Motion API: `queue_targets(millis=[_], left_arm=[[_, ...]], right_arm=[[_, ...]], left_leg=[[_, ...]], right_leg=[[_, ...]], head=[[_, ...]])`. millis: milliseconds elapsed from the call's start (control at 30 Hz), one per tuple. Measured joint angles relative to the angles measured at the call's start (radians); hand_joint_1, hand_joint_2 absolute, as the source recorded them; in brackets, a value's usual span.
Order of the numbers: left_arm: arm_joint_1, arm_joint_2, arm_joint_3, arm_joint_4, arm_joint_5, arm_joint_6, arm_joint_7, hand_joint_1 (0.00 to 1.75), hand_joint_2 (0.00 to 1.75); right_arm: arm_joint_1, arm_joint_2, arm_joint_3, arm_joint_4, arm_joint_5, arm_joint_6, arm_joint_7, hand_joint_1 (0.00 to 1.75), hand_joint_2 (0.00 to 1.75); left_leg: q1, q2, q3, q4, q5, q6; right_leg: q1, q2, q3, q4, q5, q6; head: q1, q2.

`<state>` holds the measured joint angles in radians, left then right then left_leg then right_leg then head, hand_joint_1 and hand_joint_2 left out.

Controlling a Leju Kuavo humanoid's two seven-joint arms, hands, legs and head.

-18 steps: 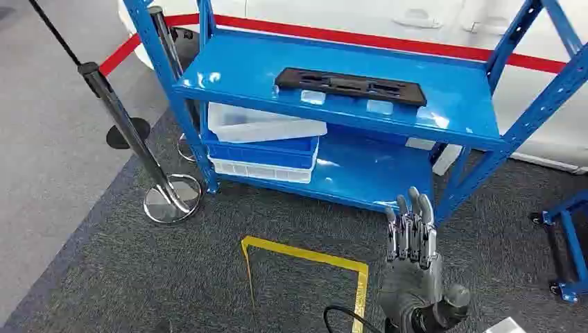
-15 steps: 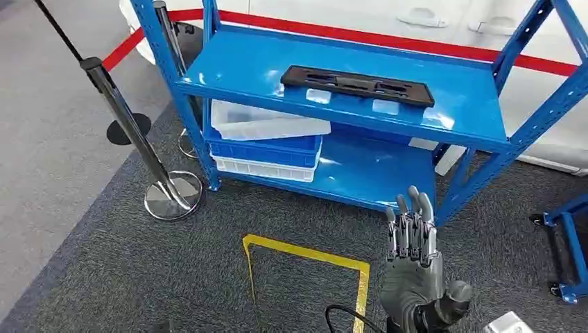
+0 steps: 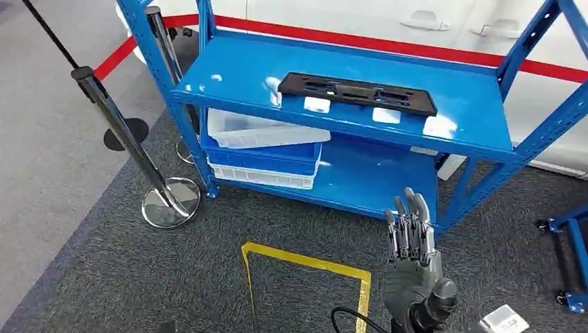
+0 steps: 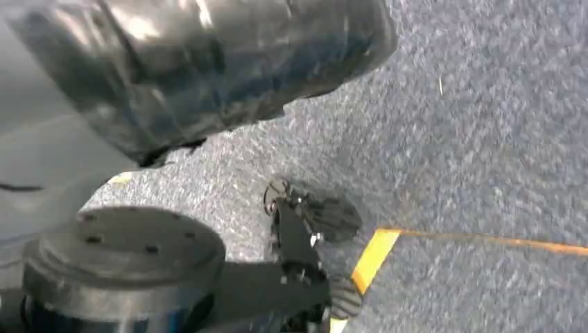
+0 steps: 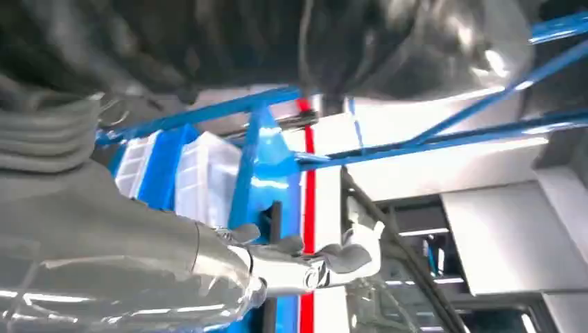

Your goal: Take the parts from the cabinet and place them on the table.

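Observation:
A long black plastic part (image 3: 357,92) lies flat on the upper shelf of the blue metal rack (image 3: 236,73). My right hand (image 3: 412,257) is raised over the carpet in front of the rack's lower shelf. Its fingers point straight up, side by side, with nothing in them. It is well short of the part and below it. In the right wrist view the same hand (image 5: 139,236) reaches toward the rack with pale fingers (image 5: 326,260) stretched out and empty. In the left wrist view my left hand (image 4: 125,263) hangs low over the carpet, blurred, so its fingers cannot be read.
White and blue bins (image 3: 263,149) are stacked on the lower shelf's left side. A chrome stanchion (image 3: 125,132) with a round base (image 3: 170,202) stands left of the rack. Yellow tape (image 3: 305,258) marks the carpet. Another blue frame (image 3: 572,263) is at the right.
The whole picture has shifted a little, so the camera has moved. My right hand stays raised in front of the rack, still empty.

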<state>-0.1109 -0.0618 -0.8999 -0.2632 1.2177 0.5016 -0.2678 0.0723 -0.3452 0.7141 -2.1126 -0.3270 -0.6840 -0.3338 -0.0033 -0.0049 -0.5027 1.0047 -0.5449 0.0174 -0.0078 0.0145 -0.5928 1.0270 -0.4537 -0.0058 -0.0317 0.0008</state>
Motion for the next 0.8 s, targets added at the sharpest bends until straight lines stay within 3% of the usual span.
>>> queue_targets(millis=[33, 67, 133, 167, 200, 233, 300, 333, 367, 433, 500, 533, 567, 600, 667, 700, 733, 767, 800], left_arm=[[0.000, 0.000, 0.000, 0.000, 0.000, 0.000, 0.000, 0.00, 0.00], [-0.001, 0.000, -0.002, 0.000, 0.000, 0.000, -0.001, 0.00, 0.00], [0.000, 0.000, -0.006, 0.000, 0.000, 0.000, -0.001, 0.00, 0.00], [0.003, 0.000, -0.006, 0.000, 0.000, 0.000, -0.001, 0.00, 0.00], [0.007, -0.001, -0.006, 0.000, 0.000, 0.000, -0.001, 0.00, 0.00], [0.009, -0.001, -0.006, 0.000, 0.000, 0.000, -0.001, 0.00, 0.00], [0.009, -0.001, -0.006, 0.000, 0.000, 0.000, -0.001, 0.00, 0.00], [0.009, -0.001, -0.007, 0.000, 0.000, 0.000, -0.001, 0.00, 0.00], [0.011, -0.001, -0.008, 0.000, 0.000, 0.000, 0.001, 0.00, 0.00], [0.005, -0.001, -0.010, 0.000, 0.000, -0.001, 0.003, 0.00, 0.00], [0.008, -0.001, -0.011, 0.000, 0.000, 0.000, 0.003, 0.00, 0.00], [0.013, -0.001, -0.011, 0.000, -0.001, 0.000, 0.003, 0.00, 0.00], [0.013, -0.001, -0.011, 0.000, -0.002, -0.001, 0.002, 0.00, 0.00], [0.012, -0.001, -0.011, 0.000, -0.002, -0.002, 0.002, 0.00, 0.00], [0.011, -0.001, -0.014, 0.000, -0.003, -0.005, 0.001, 0.00, 0.00], [0.011, -0.001, -0.015, 0.000, -0.003, -0.005, 0.001, 0.00, 0.00], [0.012, -0.001, -0.015, 0.000, -0.003, -0.006, 0.001, 0.00, 0.00], [0.014, -0.001, -0.015, 0.000, -0.003, -0.006, 0.001, 0.00, 0.00], [0.014, -0.001, -0.015, 0.000, -0.003, -0.006, 0.001, 0.00, 0.00]], right_arm=[[0.002, 0.000, 0.000, 0.000, 0.001, 0.000, 0.008, 0.00, 1.75], [0.002, 0.000, 0.000, 0.000, 0.002, 0.000, 0.010, 0.00, 1.75], [0.003, 0.000, 0.000, 0.000, 0.002, 0.000, 0.013, 0.00, 1.75], [0.004, 0.000, 0.000, 0.000, 0.002, 0.000, 0.014, 0.00, 1.75], [0.005, 0.000, 0.000, 0.000, 0.002, 0.000, 0.014, 0.00, 1.75], [0.006, 0.000, 0.000, 0.000, 0.002, 0.000, 0.015, 0.00, 1.75], [0.006, 0.000, 0.000, 0.000, 0.002, 0.000, 0.015, 0.00, 1.75], [0.006, 0.000, 0.000, 0.000, 0.002, 0.000, 0.016, 0.00, 0.00], [0.008, 0.000, 0.000, 0.002, 0.001, 0.000, 0.018, 0.00, 0.00], [0.008, 0.000, 0.000, 0.002, 0.000, 0.000, 0.018, 0.00, 0.00], [0.006, 0.000, 0.000, 0.001, 0.001, 0.000, 0.011, 0.00, 0.00], [0.006, 0.000, 0.000, 0.002, 0.002, 0.000, 0.008, 0.00, 0.00], [0.007, -0.002, -0.001, 0.002, 0.006, 0.000, 0.003, 0.00, 0.00], [0.007, -0.003, -0.001, 0.002, 0.007, 0.000, 0.001, 0.00, 0.00], [0.010, -0.003, -0.002, 0.003, 0.007, 0.000, -0.001, 0.00, 0.00], [0.012, -0.003, -0.003, 0.003, 0.007, 0.000, -0.001, 0.00, 0.00], [0.012, -0.003, -0.004, 0.004, 0.007, 0.000, -0.001, 0.00, 0.00], [0.013, -0.003, -0.005, 0.004, 0.007, 0.000, -0.001, 0.00, 0.00], [0.014, -0.003, -0.005, 0.004, 0.007, 0.000, -0.001, 0.00, 0.00]], left_leg=[[0.006, 0.000, -0.001, 0.017, -0.003, -0.004], [0.006, 0.000, -0.028, 0.075, -0.020, -0.010], [0.010, 0.001, -0.138, 0.252, -0.075, -0.022], [0.011, 0.001, -0.193, 0.322, -0.086, -0.025], [0.012, 0.001, -0.226, 0.347, -0.071, -0.025], [0.012, 0.001, -0.236, 0.323, -0.029, -0.024], [0.012, 0.001, -0.199, 0.168, 0.108, -0.017], [0.011, 0.001, -0.177, 0.080, 0.162, -0.010], [0.003, 0.002, -0.165, 0.090, 0.139, -0.003], [-0.004, 0.001, -0.145, 0.046, 0.108, 0.011], [-0.001, 0.000, -0.126, 0.022, 0.097, 0.027], [0.004, -0.002, -0.103, 0.007, 0.095, 0.031], [0.003, -0.002, -0.084, -0.003, 0.088, 0.038], [0.003, -0.002, -0.069, -0.009, 0.080, 0.042], [0.002, -0.002, -0.035, -0.016, 0.057, 0.045], [0.001, -0.004, -0.014, -0.018, 0.042, 0.045], [0.001, -0.005, 0.008, -0.019, 0.026, 0.044], [0.001, -0.007, 0.036, -0.019, 0.006, 0.042], [0.001, -0.007, 0.061, -0.019, -0.011, 0.040]], right_leg=[[-0.003, -0.001, 0.013, -0.006, -0.003, -0.004], [-0.004, -0.004, 0.025, -0.008, -0.011, -0.014], [-0.004, -0.007, 0.045, -0.008, -0.030, -0.017], [-0.004, -0.007, 0.057, -0.008, -0.040, -0.017], [-0.004, -0.005, 0.070, -0.008, -0.051, -0.016], [-0.005, -0.003, 0.087, -0.008, -0.063, -0.015], [-0.005, 0.000, 0.128, -0.009, -0.091, -0.011], [-0.005, 0.000, 0.144, -0.011, -0.106, -0.007], [-0.004, -0.001, 0.145, -0.017, -0.115, -0.001], [-0.003, 0.000, 0.146, -0.030, -0.122, 0.012], [-0.001, -0.001, 0.165, -0.022, -0.104, 0.025], [-0.005, -0.004, 0.148, 0.009, -0.098, 0.027], [-0.002, -0.005, 0.114, 0.076, -0.083, 0.026], [-0.003, -0.006, 0.066, 0.148, -0.089, 0.027], [-0.002, -0.006, -0.036, 0.259, -0.159, 0.027], [-0.002, -0.006, -0.071, 0.276, -0.196, 0.029], [-0.002, -0.006, -0.091, 0.262, -0.212, 0.030], [-0.004, -0.006, -0.099, 0.220, -0.201, 0.033], [-0.006, -0.006, -0.098, 0.165, -0.160, 0.033]], head=[[0.002, 0.000], [-0.003, 0.000], [-0.003, 0.000], [-0.002, 0.000], [-0.003, 0.000], [-0.003, 0.000], [-0.003, 0.000], [-0.003, 0.000], [0.000, 0.000], [-0.004, 0.000], [0.000, 0.000], [0.000, 0.000], [0.005, 0.000], [0.006, 0.000], [0.009, 0.000], [0.010, 0.000], [0.012, 0.000], [0.012, 0.000], [0.013, 0.000]])
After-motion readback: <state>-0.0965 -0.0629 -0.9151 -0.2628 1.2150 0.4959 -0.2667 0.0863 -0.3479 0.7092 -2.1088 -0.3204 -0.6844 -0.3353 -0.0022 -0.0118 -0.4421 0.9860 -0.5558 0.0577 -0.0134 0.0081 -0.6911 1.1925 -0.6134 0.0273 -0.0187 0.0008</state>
